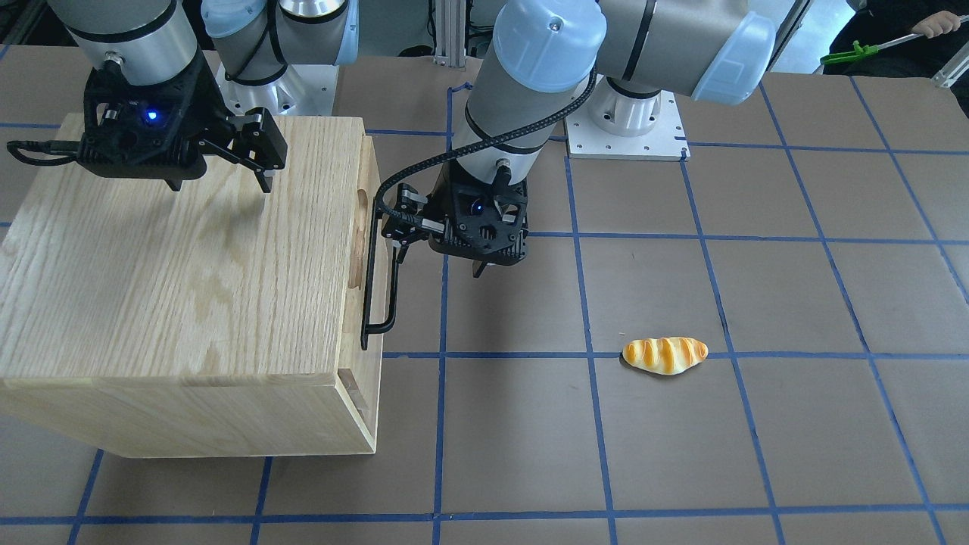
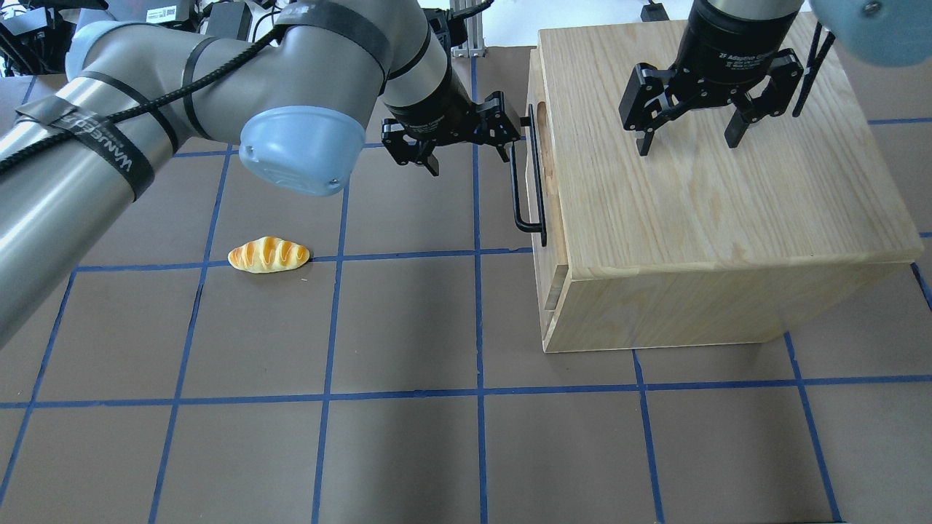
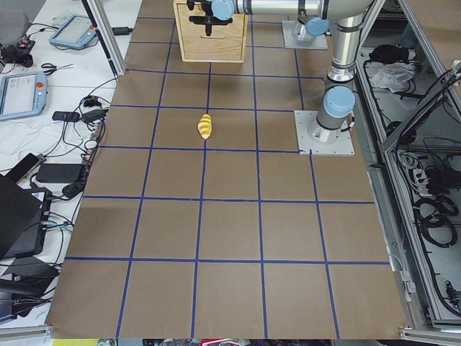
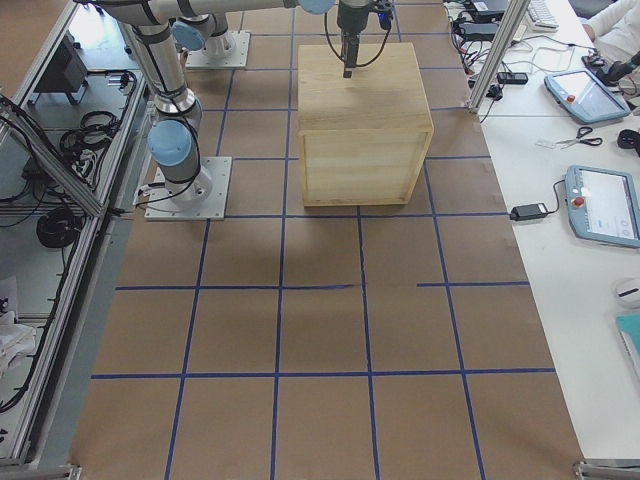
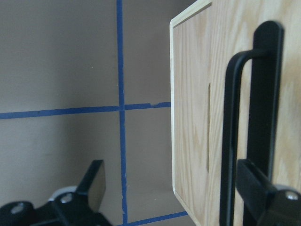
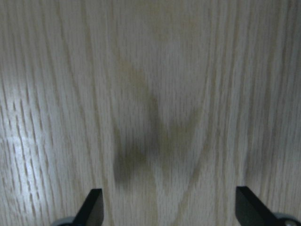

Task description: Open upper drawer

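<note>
The upper drawer (image 2: 544, 156) shows its light oak front panel (image 5: 193, 94) on the side of the wooden cabinet (image 2: 713, 204) that faces the left arm. It looks shut or nearly shut. Its long black bar handle (image 2: 529, 175) (image 1: 371, 288) (image 5: 263, 94) runs along the panel. My left gripper (image 2: 470, 154) (image 1: 437, 253) (image 5: 174, 188) is open, level with the handle's far end. One finger (image 5: 256, 183) is right at the bar, and the bar is not between the fingers. My right gripper (image 2: 689, 138) (image 1: 219, 178) (image 6: 169, 207) is open and empty just above the cabinet's top.
A toy bread roll (image 2: 268, 255) (image 1: 665, 354) lies on the brown table (image 2: 408, 437) with its blue tape grid, well to the left arm's side of the cabinet. Operators' tables with tablets flank the table in the side views.
</note>
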### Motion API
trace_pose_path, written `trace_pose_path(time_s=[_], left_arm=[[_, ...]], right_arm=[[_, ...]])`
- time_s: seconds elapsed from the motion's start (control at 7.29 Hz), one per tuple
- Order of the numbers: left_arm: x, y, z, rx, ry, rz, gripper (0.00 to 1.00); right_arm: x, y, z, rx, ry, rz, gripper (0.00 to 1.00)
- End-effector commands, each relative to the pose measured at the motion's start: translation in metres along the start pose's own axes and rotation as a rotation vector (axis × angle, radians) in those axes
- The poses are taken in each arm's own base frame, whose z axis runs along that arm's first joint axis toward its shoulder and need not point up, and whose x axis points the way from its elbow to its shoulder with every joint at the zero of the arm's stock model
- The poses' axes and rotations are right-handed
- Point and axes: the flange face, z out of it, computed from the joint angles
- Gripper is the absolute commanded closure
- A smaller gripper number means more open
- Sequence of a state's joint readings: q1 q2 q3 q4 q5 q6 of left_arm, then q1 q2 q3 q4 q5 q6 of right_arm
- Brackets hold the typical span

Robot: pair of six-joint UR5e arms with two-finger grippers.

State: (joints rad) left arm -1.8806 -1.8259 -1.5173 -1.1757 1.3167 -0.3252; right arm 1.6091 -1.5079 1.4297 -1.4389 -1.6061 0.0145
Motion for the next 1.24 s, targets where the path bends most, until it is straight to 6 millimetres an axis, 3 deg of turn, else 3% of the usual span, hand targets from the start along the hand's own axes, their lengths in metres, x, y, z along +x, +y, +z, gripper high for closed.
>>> trace_pose_path(time_s=[0.0, 0.41, 0.82, 1.1], left_arm=[[0.004, -0.006, 0.019, 0.003, 0.023, 0.021, 0.0], [-0.001, -0.01, 0.041, -0.027, 0.008, 0.019, 0.0], [-0.018, -0.012, 0.029, 0.002, -0.088, 0.067, 0.0], [-0.065, -0.028, 0.012, 0.008, -0.126, -0.012, 0.0]], right_arm=[[0.0, 0.0, 0.0, 0.0, 0.0, 0.001, 0.0], [0.0, 0.0, 0.001, -0.001, 0.0, 0.001, 0.0], [0.0, 0.0, 0.001, -0.001, 0.0, 0.001, 0.0], [0.0, 0.0, 0.0, 0.0, 0.0, 0.001, 0.0]])
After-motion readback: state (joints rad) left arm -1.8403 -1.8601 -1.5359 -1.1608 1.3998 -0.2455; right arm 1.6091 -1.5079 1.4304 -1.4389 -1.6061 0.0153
